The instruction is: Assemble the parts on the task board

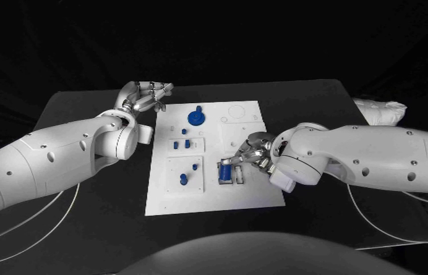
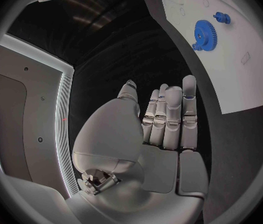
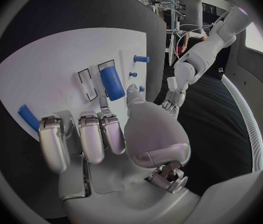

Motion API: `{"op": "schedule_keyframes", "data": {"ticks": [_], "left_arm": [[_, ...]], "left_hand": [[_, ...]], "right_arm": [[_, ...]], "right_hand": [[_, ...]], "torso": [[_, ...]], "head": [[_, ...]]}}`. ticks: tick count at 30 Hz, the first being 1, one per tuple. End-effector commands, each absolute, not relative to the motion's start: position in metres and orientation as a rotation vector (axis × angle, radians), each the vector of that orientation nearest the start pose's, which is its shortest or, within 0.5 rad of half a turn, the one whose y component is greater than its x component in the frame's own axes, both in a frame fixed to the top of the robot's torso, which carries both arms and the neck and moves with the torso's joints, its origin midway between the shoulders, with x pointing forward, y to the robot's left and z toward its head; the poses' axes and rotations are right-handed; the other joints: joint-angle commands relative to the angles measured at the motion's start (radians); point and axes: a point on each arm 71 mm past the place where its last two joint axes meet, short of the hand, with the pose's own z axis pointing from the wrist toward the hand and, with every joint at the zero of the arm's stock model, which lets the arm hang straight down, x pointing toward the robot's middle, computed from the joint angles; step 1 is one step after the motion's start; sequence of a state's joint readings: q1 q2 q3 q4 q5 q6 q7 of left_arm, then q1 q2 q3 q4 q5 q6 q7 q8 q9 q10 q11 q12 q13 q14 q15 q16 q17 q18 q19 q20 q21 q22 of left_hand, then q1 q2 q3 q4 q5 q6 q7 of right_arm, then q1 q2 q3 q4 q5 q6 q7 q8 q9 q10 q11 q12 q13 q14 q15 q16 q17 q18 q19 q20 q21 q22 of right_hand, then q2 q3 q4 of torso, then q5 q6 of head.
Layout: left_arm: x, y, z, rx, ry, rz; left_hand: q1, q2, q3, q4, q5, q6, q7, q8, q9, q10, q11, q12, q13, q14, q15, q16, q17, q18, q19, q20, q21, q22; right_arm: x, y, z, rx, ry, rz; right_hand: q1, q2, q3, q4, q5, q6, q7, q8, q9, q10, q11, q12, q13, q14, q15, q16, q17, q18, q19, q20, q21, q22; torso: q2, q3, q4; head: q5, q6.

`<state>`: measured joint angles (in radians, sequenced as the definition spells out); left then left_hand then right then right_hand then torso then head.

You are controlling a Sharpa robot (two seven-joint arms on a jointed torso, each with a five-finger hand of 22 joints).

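The white task board [image 1: 254,191] lies in the middle of the table. A blue gear [image 1: 196,115] stands near its far edge, with small blue pegs [image 1: 182,143] and a further peg [image 1: 184,178] in the panels on its left half. A blue cylinder [image 1: 226,172] lies in a slot; in the right wrist view this cylinder [image 3: 113,82] is just beyond the thumb. My right hand [image 1: 252,152] hovers over the board's right half, fingers bent and holding nothing. Another blue part [image 3: 29,117] lies beside its fingers. My left hand [image 1: 143,96] is off the board's far left corner, fingers straight and empty [image 2: 169,119].
Black table [image 1: 89,105] surrounds the board on all sides. The left wrist view shows the gear [image 2: 205,32] and a small peg [image 2: 222,18] on the board [image 2: 237,79]. Another slot lies next to the cylinder.
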<state>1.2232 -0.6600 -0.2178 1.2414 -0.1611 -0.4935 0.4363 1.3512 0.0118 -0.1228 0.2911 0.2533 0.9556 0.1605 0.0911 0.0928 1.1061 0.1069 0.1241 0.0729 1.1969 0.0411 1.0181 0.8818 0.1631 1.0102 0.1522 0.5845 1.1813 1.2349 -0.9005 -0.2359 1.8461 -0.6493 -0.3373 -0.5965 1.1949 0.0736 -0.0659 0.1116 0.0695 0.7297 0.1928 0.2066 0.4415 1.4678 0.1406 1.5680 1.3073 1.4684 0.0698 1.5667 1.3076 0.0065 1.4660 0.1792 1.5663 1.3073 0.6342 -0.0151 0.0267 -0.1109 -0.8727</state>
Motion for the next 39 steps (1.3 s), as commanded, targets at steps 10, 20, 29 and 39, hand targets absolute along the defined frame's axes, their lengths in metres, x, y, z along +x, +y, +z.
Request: {"op": "schedule_keyframes", "data": {"ticks": [10, 20, 29, 39], "left_arm": [[0.5217, 0.2073, -0.2344, -0.892, 1.451, -1.210], [0.5217, 0.2072, -0.2345, -0.892, 1.451, -1.209], [0.5217, 0.2069, -0.2345, -0.892, 1.452, -1.210], [0.5215, 0.2073, -0.2345, -0.893, 1.452, -1.209]], "left_hand": [[0.005, 0.007, -0.006, 0.000, 0.004, -0.006, 0.003, 0.007, 0.001, -0.009, 0.000, 0.003, 0.000, 0.001, 0.001, -0.004, -0.001, 0.009, 0.005, 0.000, -0.005, -0.001], [0.006, 0.008, -0.007, 0.000, 0.004, -0.006, 0.002, 0.007, 0.001, -0.009, 0.000, 0.003, 0.000, 0.001, 0.001, -0.005, -0.001, 0.009, 0.005, 0.000, -0.007, -0.002], [0.006, 0.008, -0.007, 0.000, 0.004, -0.006, 0.002, 0.007, 0.001, -0.009, 0.000, 0.003, 0.000, 0.001, 0.001, -0.005, -0.001, 0.009, 0.005, 0.000, -0.007, -0.002], [0.006, 0.008, -0.007, 0.000, 0.004, -0.006, 0.002, 0.007, 0.001, -0.009, 0.000, 0.003, 0.000, 0.001, 0.001, -0.005, -0.001, 0.009, 0.005, 0.000, -0.007, -0.002]], "right_arm": [[0.3836, -0.1646, -0.2552, 0.692, 2.443, 0.587], [0.3863, -0.1635, -0.2581, 0.678, 2.467, 0.553], [0.3876, -0.1634, -0.2582, 0.689, 2.445, 0.567], [0.3878, -0.1683, -0.2560, 0.748, 2.392, 0.628]], "right_hand": [[0.007, 0.017, 0.013, -0.014, 0.003, 0.054, 0.016, -0.016, -0.040, 0.103, 0.002, 0.003, 0.264, 0.102, 0.003, 0.004, 0.263, -0.007, 0.105, 0.004, 0.004, 0.263], [0.030, 0.038, 0.037, -0.033, 0.018, 0.096, 0.006, -0.021, -0.067, 0.103, -0.007, 0.003, 0.264, 0.102, -0.006, 0.004, 0.263, -0.007, 0.105, -0.004, 0.004, 0.263], [0.098, 0.099, 0.124, -0.068, 0.106, 0.149, -0.011, -0.046, -0.118, 0.103, -0.023, 0.003, 0.264, 0.102, -0.025, 0.004, 0.263, -0.007, 0.105, -0.023, 0.004, 0.263], [0.131, 0.088, 0.189, -0.102, 0.153, 0.185, -0.020, -0.076, -0.162, 0.103, -0.031, 0.003, 0.264, 0.102, -0.033, 0.004, 0.263, -0.007, 0.105, -0.031, 0.004, 0.263]], "torso": [[0.000, -0.0002, 0.0003], [0.000, 0.0001, 0.0001], [0.000, 0.0005, 0.0002], [0.000, 0.0003, 0.0002]], "head": [[-0.002, 0.000], [-0.002, 0.000], [-0.002, 0.000], [0.003, 0.000]]}}
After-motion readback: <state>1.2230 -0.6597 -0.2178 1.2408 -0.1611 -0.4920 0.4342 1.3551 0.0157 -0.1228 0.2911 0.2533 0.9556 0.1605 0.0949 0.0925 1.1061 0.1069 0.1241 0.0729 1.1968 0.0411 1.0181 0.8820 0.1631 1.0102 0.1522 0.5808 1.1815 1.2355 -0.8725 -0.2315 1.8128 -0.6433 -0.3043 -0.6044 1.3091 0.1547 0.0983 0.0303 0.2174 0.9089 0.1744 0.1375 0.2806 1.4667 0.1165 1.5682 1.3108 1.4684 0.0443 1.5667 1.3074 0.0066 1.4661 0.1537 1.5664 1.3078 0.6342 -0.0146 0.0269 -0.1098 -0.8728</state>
